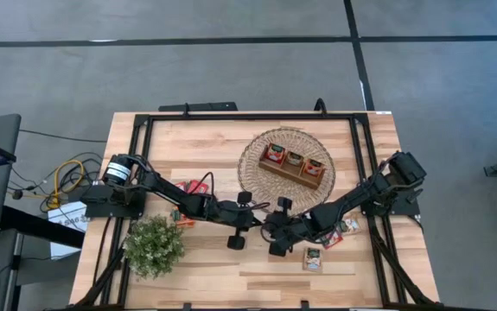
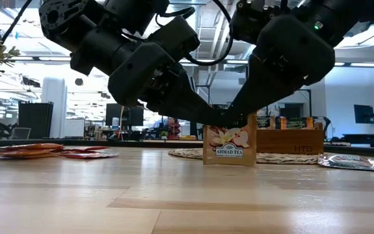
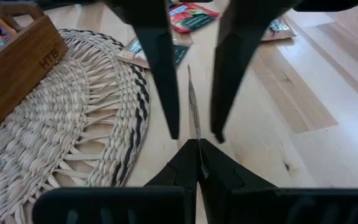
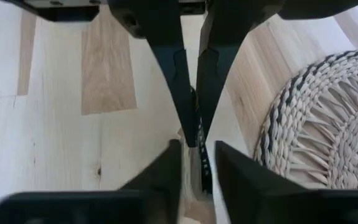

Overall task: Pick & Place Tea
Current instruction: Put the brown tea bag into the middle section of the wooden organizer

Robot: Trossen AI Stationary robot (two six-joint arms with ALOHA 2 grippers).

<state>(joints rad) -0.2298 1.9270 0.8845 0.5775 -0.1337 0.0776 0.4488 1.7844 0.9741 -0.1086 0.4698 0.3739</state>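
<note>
Here I see both grippers meeting over one tea sachet (image 2: 229, 147) that is held upright, near the middle of the table and just in front of the woven mat (image 1: 287, 163). The left gripper (image 3: 198, 151) has its fingers apart on either side of the sachet. The right gripper (image 4: 195, 152) has its fingers closed on the same sachet.
</note>
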